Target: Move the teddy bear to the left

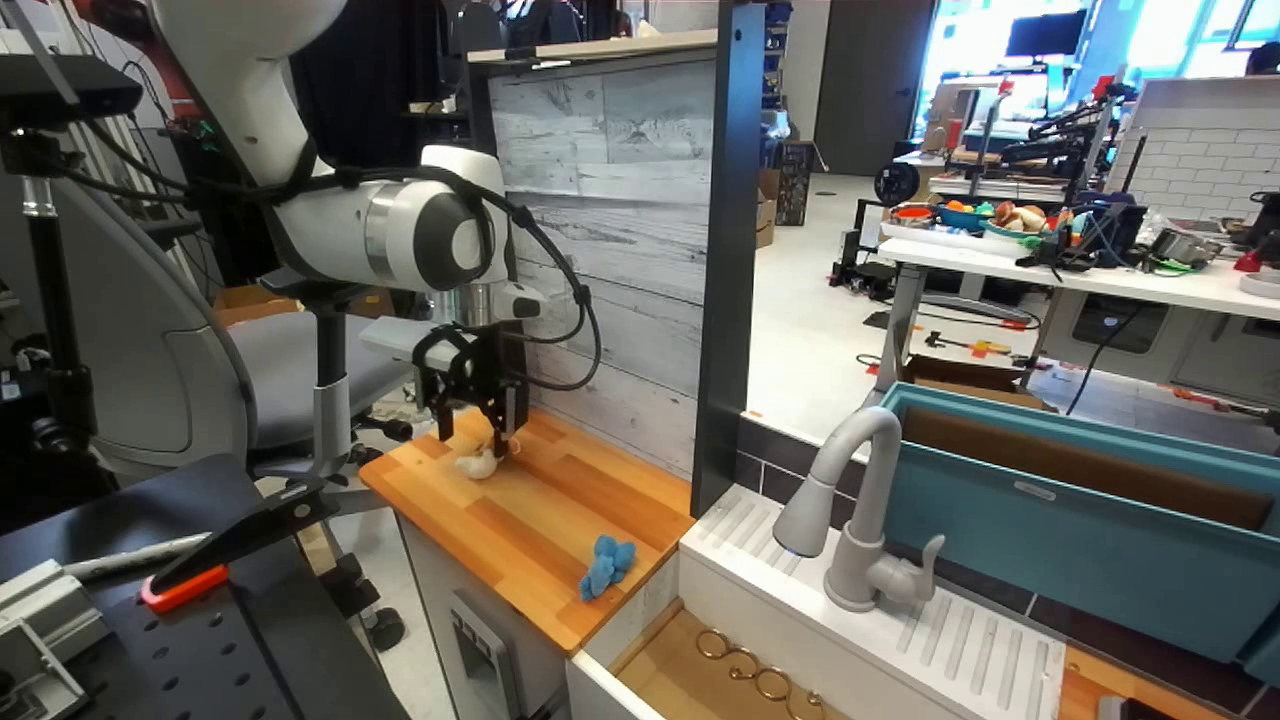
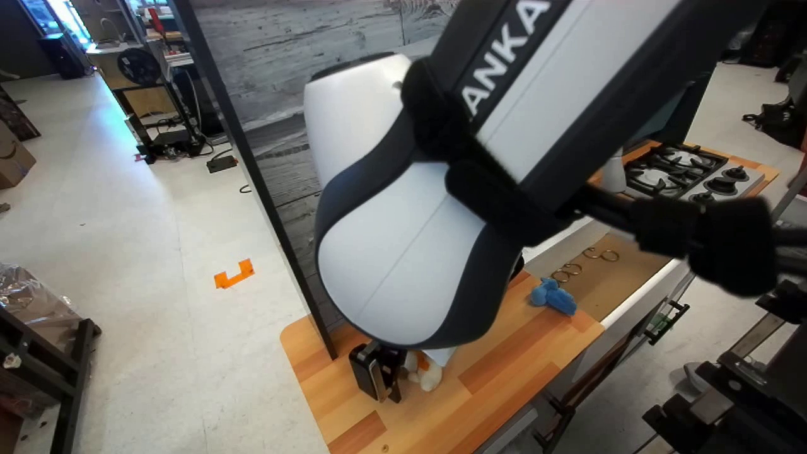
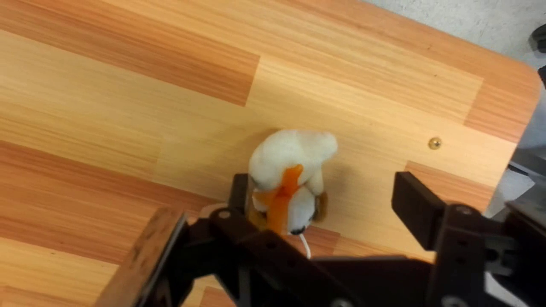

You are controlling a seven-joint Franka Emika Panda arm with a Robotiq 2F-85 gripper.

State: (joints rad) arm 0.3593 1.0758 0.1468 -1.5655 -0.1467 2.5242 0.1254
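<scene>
The teddy bear is a small cream plush with tan ears and an orange ribbon. It lies on the wooden counter. In the wrist view the teddy bear point(image 3: 283, 157) is between the spread fingers, close against the left finger and well apart from the right one. My gripper point(image 3: 324, 198) is open and low over the counter; its left finger and linkage hide part of the bear. In both exterior views the bear point(image 1: 478, 464) point(image 2: 429, 373) shows at the gripper point(image 1: 474, 440) point(image 2: 381, 384), partly hidden by it or the arm.
A blue plush toy point(image 1: 607, 567) point(image 2: 553, 296) lies on the counter point(image 1: 540, 520) near the sink end. A grey-white plank wall point(image 1: 610, 240) with a dark post point(image 1: 728, 250) stands along the counter's back. A faucet point(image 1: 855, 510) rises beside the sink basin. The counter's rounded corner point(image 3: 522, 81) is near the bear.
</scene>
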